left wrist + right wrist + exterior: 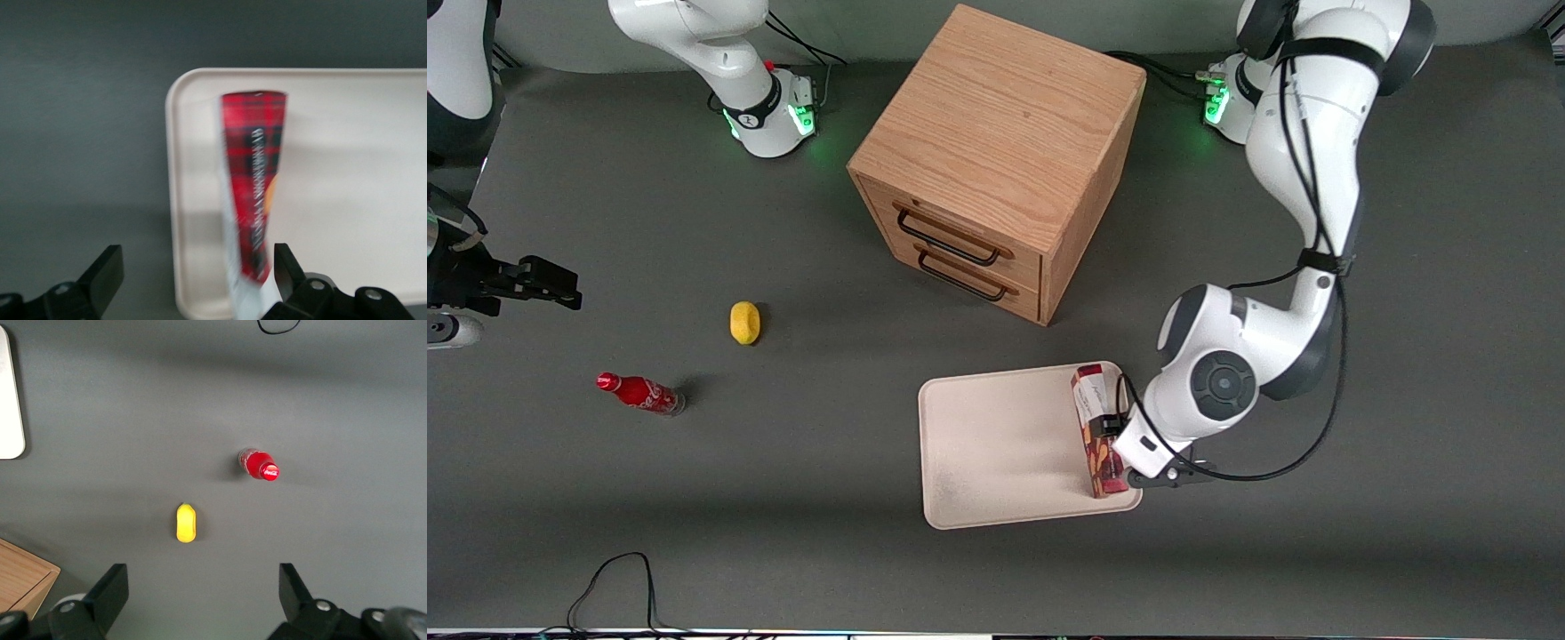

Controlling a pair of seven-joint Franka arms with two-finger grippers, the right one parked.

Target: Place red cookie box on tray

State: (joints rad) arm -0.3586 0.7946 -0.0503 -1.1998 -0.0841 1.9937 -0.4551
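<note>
At lower right of the front view, the red cookie box (1096, 433) lies along the tray's (996, 444) edge, its side partly hidden by the released, spread end effector (1129, 444).

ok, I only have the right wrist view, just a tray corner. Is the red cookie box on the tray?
Observer: Yes, the red cookie box lies on the tray, along its edge at the working arm's end.
Operator: Gripper?
Observer: The left gripper is well above that edge, open, with the box below its fingers.
Operator: Which way does it run?
Observer: White end toward the wooden drawer cabinet.
</note>
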